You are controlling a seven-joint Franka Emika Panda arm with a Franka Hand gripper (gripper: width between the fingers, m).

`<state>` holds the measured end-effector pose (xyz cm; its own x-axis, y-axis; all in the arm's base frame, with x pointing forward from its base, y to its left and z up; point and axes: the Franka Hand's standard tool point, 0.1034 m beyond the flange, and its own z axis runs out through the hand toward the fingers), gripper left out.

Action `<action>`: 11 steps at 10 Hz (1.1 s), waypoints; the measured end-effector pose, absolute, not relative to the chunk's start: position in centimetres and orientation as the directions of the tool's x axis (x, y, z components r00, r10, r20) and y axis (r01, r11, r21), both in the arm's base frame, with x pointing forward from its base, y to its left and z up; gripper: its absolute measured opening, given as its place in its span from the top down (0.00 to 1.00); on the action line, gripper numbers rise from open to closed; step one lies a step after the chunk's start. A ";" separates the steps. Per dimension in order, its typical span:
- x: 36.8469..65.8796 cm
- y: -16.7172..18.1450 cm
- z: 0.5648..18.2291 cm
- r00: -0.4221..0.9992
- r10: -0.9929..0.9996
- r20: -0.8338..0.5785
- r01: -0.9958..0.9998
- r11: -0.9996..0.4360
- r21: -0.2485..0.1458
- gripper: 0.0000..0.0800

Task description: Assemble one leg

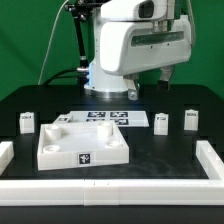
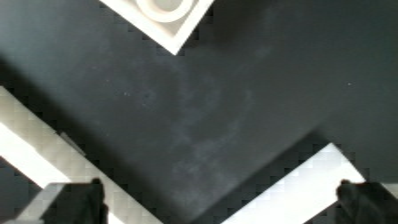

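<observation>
Several small white legs with tags stand on the black table in the exterior view: two on the left (image 1: 27, 122) (image 1: 62, 119) and two on the right (image 1: 161, 121) (image 1: 188, 120). The white square tabletop (image 1: 80, 146) lies front left, sockets up. The arm's white hand (image 1: 140, 45) hangs high over the front right, above all parts. In the wrist view my gripper (image 2: 217, 207) is open and empty, with its dark fingertips (image 2: 71, 205) far apart over bare black table. One tabletop corner with a round socket (image 2: 160, 14) shows there. No leg shows in the wrist view.
The marker board (image 1: 108, 118) lies flat at the back middle. Long white border rails run along the left (image 1: 5, 152), front (image 1: 110, 190) and right (image 1: 210, 160). White strips (image 2: 36, 150) (image 2: 334, 170) show near the fingertips in the wrist view.
</observation>
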<state>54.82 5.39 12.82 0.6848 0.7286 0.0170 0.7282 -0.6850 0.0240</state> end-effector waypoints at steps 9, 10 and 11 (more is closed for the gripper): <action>51.8 4.1 10.3 0.434 0.901 0.025 0.899 -0.435 0.049 0.19; 51.5 3.8 10.0 0.351 0.936 0.014 0.935 -0.351 0.042 0.19; 51.2 3.6 9.6 0.296 0.955 0.001 0.955 -0.296 0.034 0.19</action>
